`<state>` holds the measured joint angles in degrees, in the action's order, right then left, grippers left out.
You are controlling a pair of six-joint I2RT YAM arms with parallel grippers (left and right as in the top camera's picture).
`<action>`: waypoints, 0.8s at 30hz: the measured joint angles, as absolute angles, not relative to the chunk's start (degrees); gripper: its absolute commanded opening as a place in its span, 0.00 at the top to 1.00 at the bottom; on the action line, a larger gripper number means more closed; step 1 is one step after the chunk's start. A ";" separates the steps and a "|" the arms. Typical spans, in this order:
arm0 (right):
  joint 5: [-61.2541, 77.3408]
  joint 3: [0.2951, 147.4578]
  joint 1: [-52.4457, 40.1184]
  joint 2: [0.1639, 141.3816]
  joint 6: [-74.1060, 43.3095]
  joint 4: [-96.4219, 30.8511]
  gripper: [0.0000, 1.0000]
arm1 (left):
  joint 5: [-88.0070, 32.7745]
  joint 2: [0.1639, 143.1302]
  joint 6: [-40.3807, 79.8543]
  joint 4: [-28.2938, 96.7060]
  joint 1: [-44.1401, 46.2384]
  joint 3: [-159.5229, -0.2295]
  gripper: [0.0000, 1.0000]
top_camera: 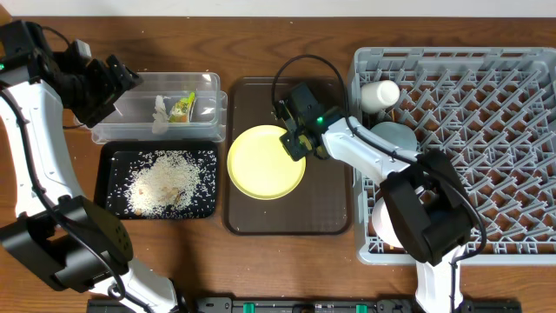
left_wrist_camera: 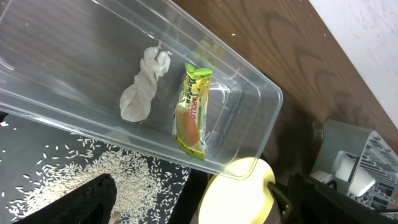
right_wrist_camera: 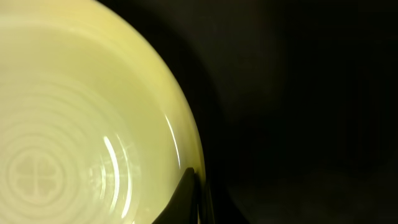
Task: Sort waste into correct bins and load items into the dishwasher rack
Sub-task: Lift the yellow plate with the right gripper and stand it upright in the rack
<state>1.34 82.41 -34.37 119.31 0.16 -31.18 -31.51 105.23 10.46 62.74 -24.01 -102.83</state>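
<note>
With the dark brown serving tray [top_camera: 287,213] as reference, on its left is the shallow black tray [top_camera: 209,198], just beside its left edge. It holds the whitish rice scraps [top_camera: 161,183], heaped in the middle and scattered around. On the left half of the serving tray lies the round yellow plate [top_camera: 261,165], flat. The right gripper [top_camera: 293,142] is at the plate's far right rim. The right wrist view shows one dark finger [right_wrist_camera: 186,193] against this rim, and the claw is clamped on the plate. Just right of the serving tray stands the grey dishwasher rack [top_camera: 486,130]. On its side next to the serving tray sit a white bowl [top_camera: 377,217], mostly hidden under the right arm, then a light blue bowl [top_camera: 395,139], and at the far corner a small white cup [top_camera: 380,93]. Also just left of the serving tray is the clear tub [top_camera: 130,109], with the crumpled tissue [top_camera: 160,111] and the green-and-yellow wrapper [top_camera: 182,107] side by side inside. The left gripper [top_camera: 122,83] hangs farthest left of the serving tray, its fingers [left_wrist_camera: 87,199] spread apart and holding nothing.
</note>
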 measured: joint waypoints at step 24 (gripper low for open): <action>-60.40 92.88 -26.06 84.90 0.51 -59.90 0.99 | -31.51 105.23 10.46 62.74 -24.01 -102.83 0.09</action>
